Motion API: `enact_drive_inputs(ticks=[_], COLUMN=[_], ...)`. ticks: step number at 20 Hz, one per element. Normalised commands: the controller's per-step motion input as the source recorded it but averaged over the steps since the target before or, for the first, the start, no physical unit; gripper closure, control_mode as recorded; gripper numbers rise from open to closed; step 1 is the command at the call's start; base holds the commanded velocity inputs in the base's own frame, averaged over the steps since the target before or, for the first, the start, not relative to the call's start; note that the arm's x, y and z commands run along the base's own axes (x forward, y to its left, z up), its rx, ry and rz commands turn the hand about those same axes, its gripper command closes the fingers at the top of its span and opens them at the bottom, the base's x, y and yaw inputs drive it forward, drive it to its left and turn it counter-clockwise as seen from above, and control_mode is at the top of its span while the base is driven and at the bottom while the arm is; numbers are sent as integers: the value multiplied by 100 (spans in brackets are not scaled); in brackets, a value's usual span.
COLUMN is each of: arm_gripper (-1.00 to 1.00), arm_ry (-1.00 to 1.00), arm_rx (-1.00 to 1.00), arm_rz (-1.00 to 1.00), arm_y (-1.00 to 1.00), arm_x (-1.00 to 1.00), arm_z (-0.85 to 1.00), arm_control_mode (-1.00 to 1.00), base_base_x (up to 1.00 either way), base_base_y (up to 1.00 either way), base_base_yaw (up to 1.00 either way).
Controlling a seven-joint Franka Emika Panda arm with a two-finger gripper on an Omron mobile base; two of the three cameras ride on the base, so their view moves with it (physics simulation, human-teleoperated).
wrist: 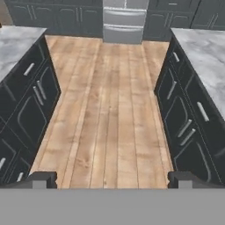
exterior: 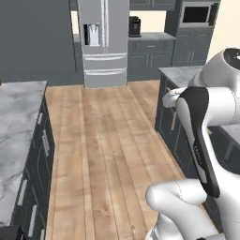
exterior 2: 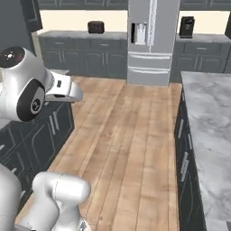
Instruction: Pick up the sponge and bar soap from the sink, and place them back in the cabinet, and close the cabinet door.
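A marble surface [wrist: 15, 44] on the left; wood floor [wrist: 110, 110] down the middle; a second surface [wrist: 202, 48] on the right; the end effector [wrist: 112, 179] hangs released, tips wide, grasping nothing. Judged step: locating the sink; drive slowly, arm tucked. Sponge, soap: whereabouts cannot be told.

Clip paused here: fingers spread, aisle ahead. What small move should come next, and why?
Probably drive or turn the base to search for the sink. The gripper is open and holds nothing, its fingers wide over bare wood floor, facing the fridge between two marble counters, with nothing to grasp within reach.
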Motion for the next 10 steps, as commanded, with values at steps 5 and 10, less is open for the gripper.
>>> enact_drive_inputs(ticks=[5, 10], arm_gripper=[-100, -100], arm_ry=[0, 0], arm_rx=[0, 0], arm_rz=[0, 0], arm_y=[0, 0], arm_x=[0, 0], arm_z=[0, 0], arm_control_mode=[100, 100], base_base_x=[-36, -34], base_base_y=[0, 0], base_base_yaw=[-49, -52])
